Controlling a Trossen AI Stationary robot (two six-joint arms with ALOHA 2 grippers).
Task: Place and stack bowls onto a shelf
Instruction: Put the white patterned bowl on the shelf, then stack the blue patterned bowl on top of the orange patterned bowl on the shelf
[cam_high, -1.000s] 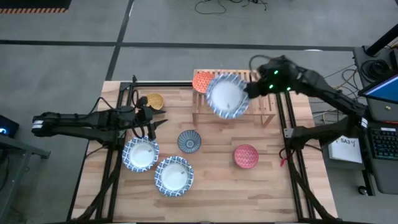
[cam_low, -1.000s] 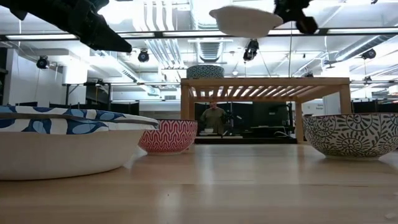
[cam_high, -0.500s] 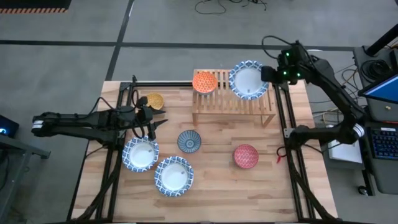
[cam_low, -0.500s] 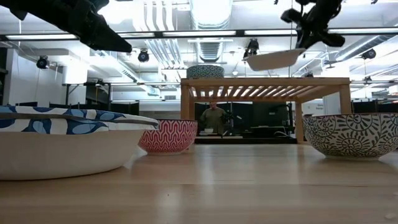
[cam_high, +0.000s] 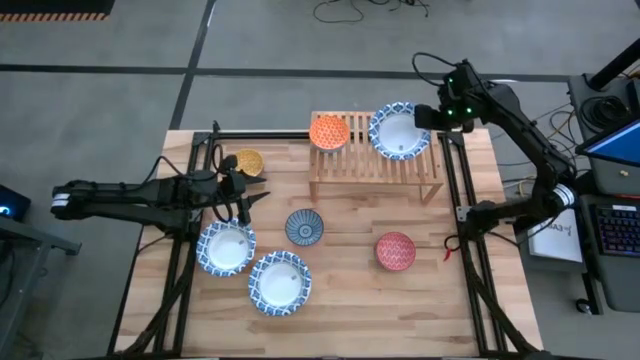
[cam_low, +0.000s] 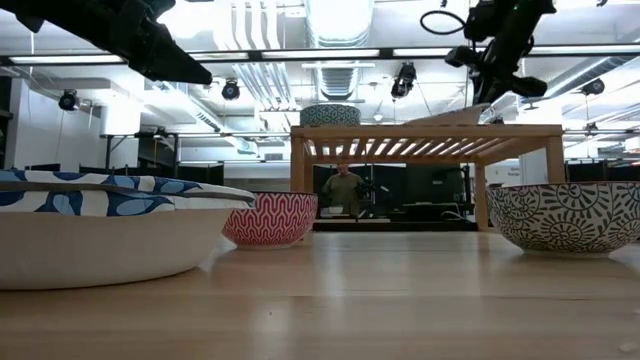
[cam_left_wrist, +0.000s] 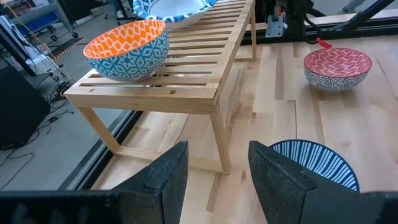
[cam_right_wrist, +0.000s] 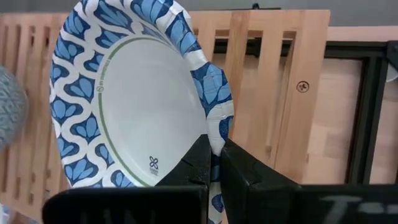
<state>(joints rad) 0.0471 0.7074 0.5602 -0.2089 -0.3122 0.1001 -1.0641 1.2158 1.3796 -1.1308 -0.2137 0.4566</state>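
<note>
Right gripper (cam_right_wrist: 214, 163) is pinched on the rim of the big bowl (cam_high: 399, 130), which sits in the upper right of the high view, on or just over the right end of the shelf (cam_high: 352, 165). You're in the placing step for this bowl. In the low view it looks tilted against the shelf top, so I judge it not fully seated yet. Your next move should be to level it, let it settle flat on the slats, then part the fingers and lift clear without dragging the rim.

That bowl is plain white outside, blue-and-white patterned inside round a plain white centre with a thin green ring. An orange bowl (cam_high: 328, 131) already sits on the shelf's left end.

Your left gripper (cam_left_wrist: 212, 171) waits at centre left of the high view, fingers apart, near two more big bowls (cam_high: 226, 247) in the lower left.
</note>
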